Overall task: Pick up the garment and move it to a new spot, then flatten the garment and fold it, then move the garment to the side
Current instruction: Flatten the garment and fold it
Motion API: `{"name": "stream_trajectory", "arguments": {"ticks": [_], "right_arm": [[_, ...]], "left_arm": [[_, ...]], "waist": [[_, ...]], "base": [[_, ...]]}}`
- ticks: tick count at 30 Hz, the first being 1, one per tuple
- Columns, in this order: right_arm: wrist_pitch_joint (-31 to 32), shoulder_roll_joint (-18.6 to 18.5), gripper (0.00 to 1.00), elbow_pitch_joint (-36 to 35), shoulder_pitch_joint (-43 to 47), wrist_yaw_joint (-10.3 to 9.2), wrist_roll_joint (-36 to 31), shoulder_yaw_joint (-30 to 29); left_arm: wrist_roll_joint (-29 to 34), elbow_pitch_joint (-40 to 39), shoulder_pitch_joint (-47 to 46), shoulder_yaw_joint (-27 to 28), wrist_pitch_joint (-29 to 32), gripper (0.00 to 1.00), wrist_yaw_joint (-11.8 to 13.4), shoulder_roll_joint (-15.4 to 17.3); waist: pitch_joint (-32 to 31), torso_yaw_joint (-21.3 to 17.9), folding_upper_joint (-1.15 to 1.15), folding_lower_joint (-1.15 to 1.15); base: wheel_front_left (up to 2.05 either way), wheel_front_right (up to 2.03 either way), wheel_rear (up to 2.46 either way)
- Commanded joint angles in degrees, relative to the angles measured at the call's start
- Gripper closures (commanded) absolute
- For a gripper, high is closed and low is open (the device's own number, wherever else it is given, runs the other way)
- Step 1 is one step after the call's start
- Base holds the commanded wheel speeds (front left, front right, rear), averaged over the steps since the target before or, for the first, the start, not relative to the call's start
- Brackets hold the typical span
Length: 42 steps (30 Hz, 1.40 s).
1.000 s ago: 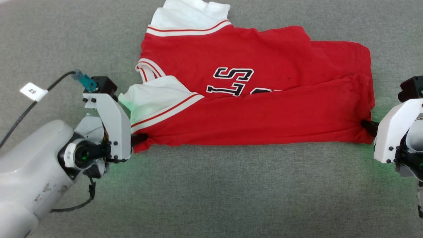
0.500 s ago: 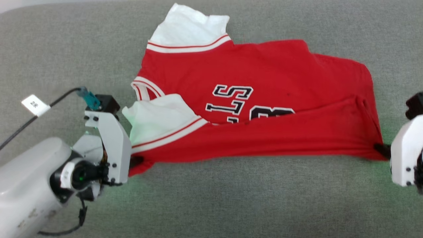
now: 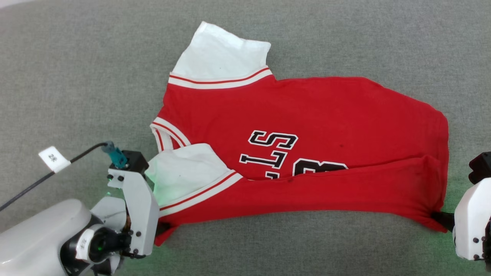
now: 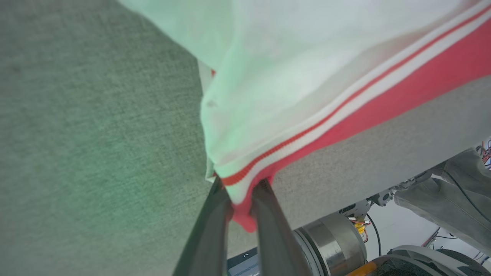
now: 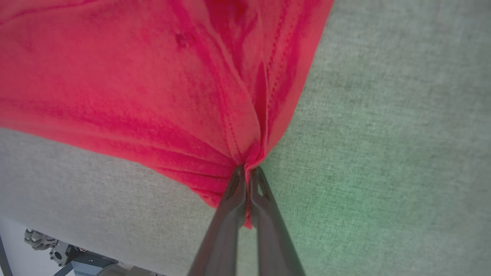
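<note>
Mostly flat on the grey fabric surface (image 3: 76,76), the red shirt (image 3: 326,115) lies with its neck end towards the robot's left and its hem towards the right. Its near edge is folded up over the body. That fold covers the lower part of the black-and-white lettering (image 3: 274,147), so the characters read only in part. 1 white sleeve (image 3: 220,53) lies flat at the far side. The other white sleeve (image 3: 184,178) rests on the fold, beside the striped collar trim (image 3: 167,134).

The left gripper (image 3: 162,229) is clenched on the near corner at the sleeve end. In the head view its pale housing hides nearly all of it, and just a dark tip shows against the cloth. The left wrist view settles the matter: 2 dark fingers (image 4: 213,226) pinch red cloth and striped trim, with a tuft poking out below the pinch.

The right gripper (image 3: 442,220) grasps the near hem corner, and its body is cut off by the head view's right edge. In the right wrist view its fingers press almost together, and gathered red cloth fans out from their tips.

Whether the held edge is clear of the surface between the 2 grips is hard to make out. A black cable (image 3: 27,190) carries a white tag (image 3: 53,159) whose print is too small to read. Blurred metal parts and wires (image 4: 337,237) show past the surface's edge in the left wrist view.
</note>
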Motion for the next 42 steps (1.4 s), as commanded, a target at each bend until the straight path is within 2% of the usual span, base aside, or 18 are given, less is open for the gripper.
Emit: {"name": "stream_trajectory", "arguments": {"ticks": [1,10,11,12,13,14,19,26,29,33,37,42], "right_arm": [[0.7,0.7,1.00,0.9,1.8,-0.11,-0.1,0.4],[-0.5,1.9,1.00,2.8,2.3,-0.11,-0.8,1.3],[-1.2,1.8,1.00,2.8,1.8,-0.11,-1.0,1.2],[-1.6,1.8,0.76,2.8,1.5,-0.11,-1.2,1.2],[-1.9,1.7,0.57,2.7,1.3,-0.11,-1.3,1.3],[-2.3,1.6,0.00,2.7,0.9,-0.11,-1.3,1.2],[-2.5,1.3,0.00,2.1,-0.1,-0.11,-0.2,0.4],[-4.0,2.2,0.00,-2.7,-2.2,-0.11,0.6,-1.7],[-7.0,2.9,0.00,-4.8,-3.5,-0.11,0.0,-2.3],[-14.0,4.6,0.00,-6.1,-5.8,-0.11,-1.4,-2.8],[-22.4,5.8,0.00,-6.3,-8.5,-0.11,-2.6,-1.7],[-35.3,5.9,0.00,-5.9,-12.3,-0.11,-6.0,0.5]], "left_arm": [[-0.2,0.8,2.4,-1.6,0.4,1.00,0.3,-0.7],[-0.4,4.6,4.2,-2.6,-0.5,1.00,-0.6,-3.1],[-0.4,4.8,4.0,-2.3,-0.8,0.93,-0.8,-3.3],[-0.3,4.9,3.7,-2.0,-1.1,0.68,-0.9,-3.3],[0.1,5.0,3.2,-1.7,-1.4,0.37,-1.0,-3.2],[0.4,5.0,2.7,-1.5,-1.6,0.00,-1.0,-2.9],[0.9,3.5,0.2,-0.1,-0.8,0.00,-0.2,-0.2],[1.4,-1.7,-5.8,2.6,2.7,0.00,1.1,3.1],[2.4,-1.8,-8.9,3.7,4.2,0.00,1.3,3.8],[2.1,0.4,-12.4,5.2,5.5,0.00,1.1,3.1],[4.5,2.5,-16.2,5.3,6.2,0.00,-0.9,2.1],[9.6,8.8,-21.4,6.1,1.9,0.00,-6.1,-1.3]], "waist": [[0.2,-0.1,0.00,0.00],[0.6,-0.3,0.00,0.00],[0.5,-0.3,0.00,0.00],[0.5,-0.3,0.00,0.00],[0.3,-0.3,0.00,0.00],[0.2,-0.3,0.00,0.00],[-1.0,-0.5,0.00,0.00],[-1.6,-1.3,0.00,0.00],[-1.2,-2.0,0.00,0.00],[-0.4,-3.4,0.00,0.00],[0.8,-5.0,0.00,0.00],[2.6,-6.9,0.00,0.00]], "base": [[0.00,0.00,0.00],[0.00,0.00,0.00],[0.00,0.00,0.00],[0.00,0.00,0.00],[0.00,0.00,0.00],[0.00,0.00,0.00],[0.00,0.00,0.00],[0.00,0.00,0.00],[0.00,0.00,0.00],[0.00,0.00,0.00],[0.00,0.00,0.00],[0.00,0.00,0.00]]}}
